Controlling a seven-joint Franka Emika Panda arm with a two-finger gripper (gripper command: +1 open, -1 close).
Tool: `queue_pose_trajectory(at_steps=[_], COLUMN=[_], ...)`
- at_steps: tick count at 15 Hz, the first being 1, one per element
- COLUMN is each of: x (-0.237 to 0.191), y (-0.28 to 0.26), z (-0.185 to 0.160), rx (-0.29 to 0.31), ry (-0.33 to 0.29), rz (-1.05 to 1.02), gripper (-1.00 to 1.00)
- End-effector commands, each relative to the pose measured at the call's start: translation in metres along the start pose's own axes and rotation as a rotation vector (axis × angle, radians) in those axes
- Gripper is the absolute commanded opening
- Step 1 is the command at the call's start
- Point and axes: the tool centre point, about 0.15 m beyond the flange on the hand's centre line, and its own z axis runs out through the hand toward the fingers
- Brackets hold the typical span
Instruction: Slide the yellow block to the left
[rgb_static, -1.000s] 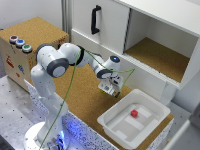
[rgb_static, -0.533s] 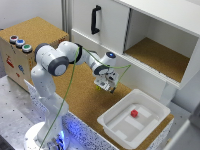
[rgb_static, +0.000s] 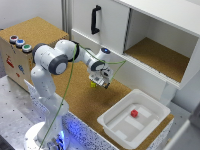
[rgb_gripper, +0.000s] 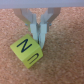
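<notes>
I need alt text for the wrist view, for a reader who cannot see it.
A small yellow block with dark letter marks sits on a brown cork surface. The gripper is just behind it, fingertips close together at the block's upper edge.

even, bright indoor light in both views; the exterior view is soft and low in detail, the wrist view slightly blurred throughout.

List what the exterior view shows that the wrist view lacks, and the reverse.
Only the exterior view shows the white tray with the red block in it, the cabinet and the button box. Only the wrist view shows the black letters on the yellow block. Both show that block, the gripper and the cork surface.
</notes>
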Motion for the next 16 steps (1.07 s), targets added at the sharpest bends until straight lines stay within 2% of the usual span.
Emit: queue_pose_trajectory(at_steps=[1, 4, 10, 16], x=[0.018, 0.013, 0.013, -0.016], y=[-0.033, -0.044, -0.016, 0.026], z=[0.006, 0.003, -0.017, -0.011], rx=[0.033, 0.03, -0.027, -0.049], ry=[-0.087, -0.095, 0.036, 0.11], rz=[0.005, -0.013, 0.021, 0.07], gripper=[-1.0, -1.0, -1.0, -1.0])
